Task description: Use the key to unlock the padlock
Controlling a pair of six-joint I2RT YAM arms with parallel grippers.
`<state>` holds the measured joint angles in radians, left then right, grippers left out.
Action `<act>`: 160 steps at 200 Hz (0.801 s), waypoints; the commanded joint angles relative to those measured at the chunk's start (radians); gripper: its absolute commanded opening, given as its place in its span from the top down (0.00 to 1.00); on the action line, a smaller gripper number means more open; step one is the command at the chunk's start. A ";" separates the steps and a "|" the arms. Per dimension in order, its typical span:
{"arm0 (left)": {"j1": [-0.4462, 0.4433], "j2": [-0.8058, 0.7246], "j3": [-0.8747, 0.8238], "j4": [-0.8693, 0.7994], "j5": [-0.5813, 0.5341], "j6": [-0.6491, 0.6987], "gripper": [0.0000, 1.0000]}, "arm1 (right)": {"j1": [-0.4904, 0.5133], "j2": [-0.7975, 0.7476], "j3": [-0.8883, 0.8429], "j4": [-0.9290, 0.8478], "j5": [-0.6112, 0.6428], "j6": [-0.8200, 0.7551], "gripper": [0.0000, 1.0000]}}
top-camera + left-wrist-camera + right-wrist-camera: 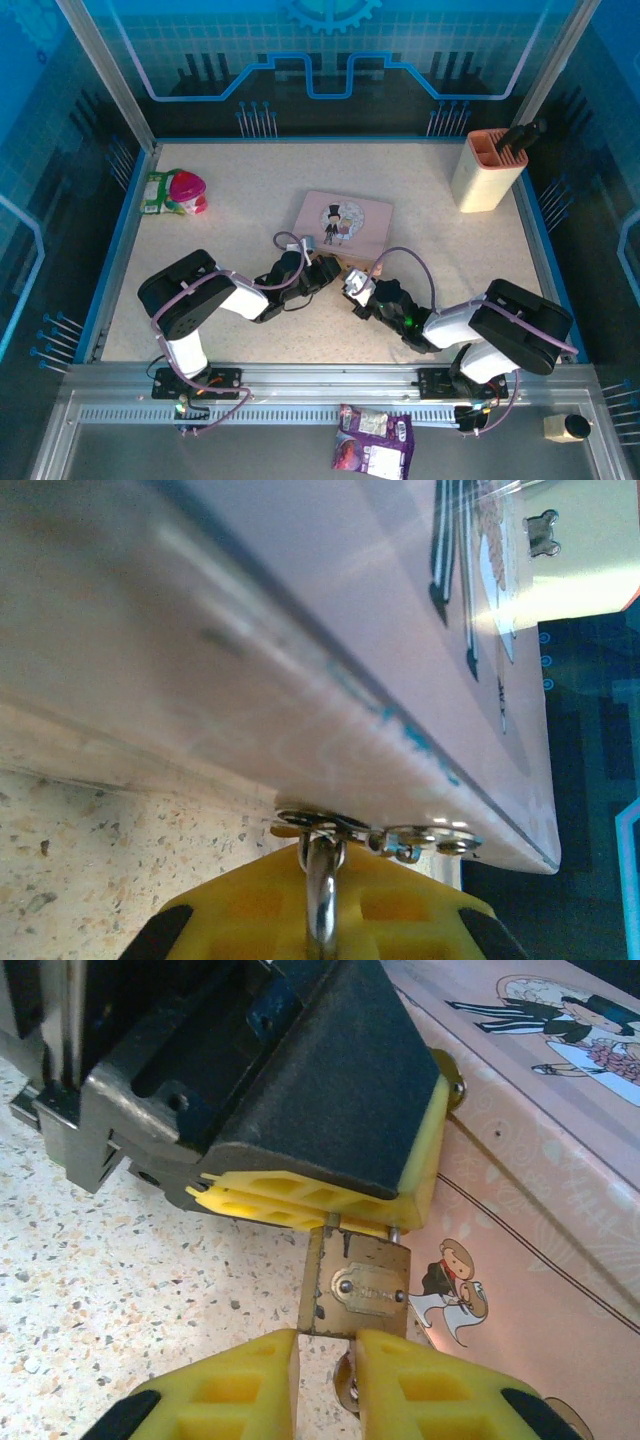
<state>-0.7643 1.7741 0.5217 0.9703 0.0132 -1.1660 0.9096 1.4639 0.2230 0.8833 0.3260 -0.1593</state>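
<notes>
Pink tin, brass lock, yellow gripper pads

The padlock is dull brass with a silvery shackle. The tin is pale pink with little cartoon figures in black and white. The left gripper and right gripper both have bright yellow pads on black. The table is beige with dark speckles and a blue rim, and the block at the back is cream with an orange top.

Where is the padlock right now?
In the right wrist view, the padlock is centre frame beside the pink tin, gripped from above by the left end effector.
</notes>
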 commanded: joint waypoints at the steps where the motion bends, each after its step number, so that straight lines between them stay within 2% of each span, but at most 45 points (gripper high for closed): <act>1: -0.014 -0.025 0.027 0.124 0.024 -0.042 1.00 | 0.013 0.018 0.025 -0.011 0.020 -0.011 0.77; 59: -0.014 -0.024 0.024 0.131 0.029 -0.049 1.00 | 0.014 0.032 0.037 -0.039 0.088 0.004 0.78; 91: -0.014 -0.016 0.024 0.134 0.028 -0.048 1.00 | 0.013 0.023 0.056 -0.088 0.070 0.007 0.77; 135: -0.014 0.002 0.027 0.142 0.031 -0.055 1.00 | 0.004 -0.011 0.054 -0.108 0.036 0.023 0.87; 160: -0.014 0.013 0.031 0.146 0.031 -0.058 1.00 | 0.000 -0.036 0.066 -0.145 0.013 0.028 0.96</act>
<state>-0.7662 1.7817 0.5217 0.9764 0.0006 -1.1721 0.9154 1.4586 0.2581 0.7856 0.3775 -0.1497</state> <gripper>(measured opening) 0.082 0.076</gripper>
